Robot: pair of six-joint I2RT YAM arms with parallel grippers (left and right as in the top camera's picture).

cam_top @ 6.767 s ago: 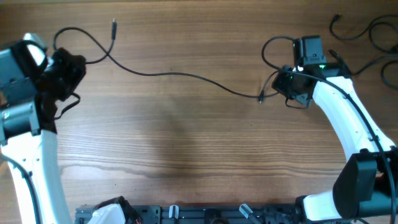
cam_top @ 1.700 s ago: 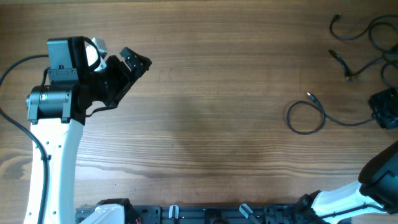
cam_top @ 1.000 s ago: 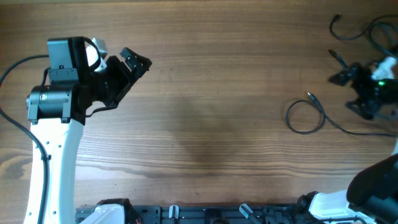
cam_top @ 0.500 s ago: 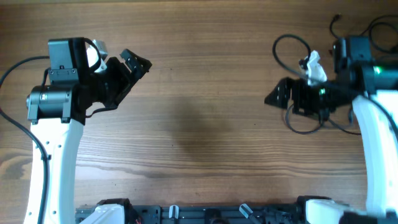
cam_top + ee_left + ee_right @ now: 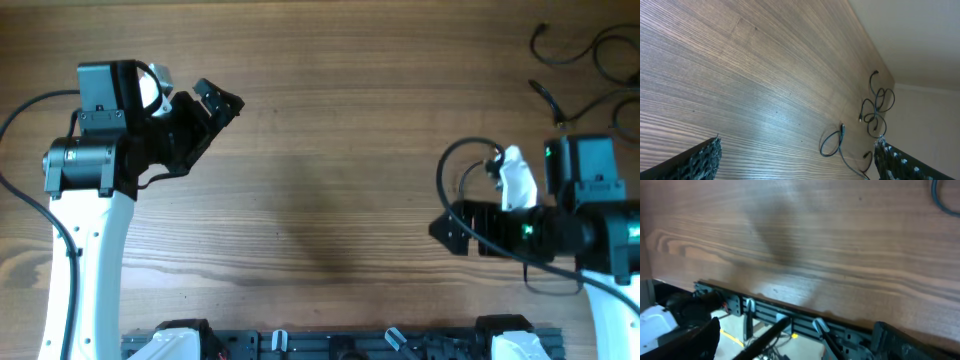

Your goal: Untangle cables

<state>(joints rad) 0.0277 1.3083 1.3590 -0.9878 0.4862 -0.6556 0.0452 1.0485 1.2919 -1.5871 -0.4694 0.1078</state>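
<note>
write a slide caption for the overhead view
Left gripper and right gripper open and empty above the wooden table; black cables lie loose at the top right.

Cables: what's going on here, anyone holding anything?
Nothing is held right now. The left gripper hangs open over the table's far left, and the right gripper is open near the front right, pointing towards the middle. The cables lie loose on the right side of the table, one in a small loop and the others in overlapping loops in the far corner. I can't tell whether those are actually tangled.
</note>
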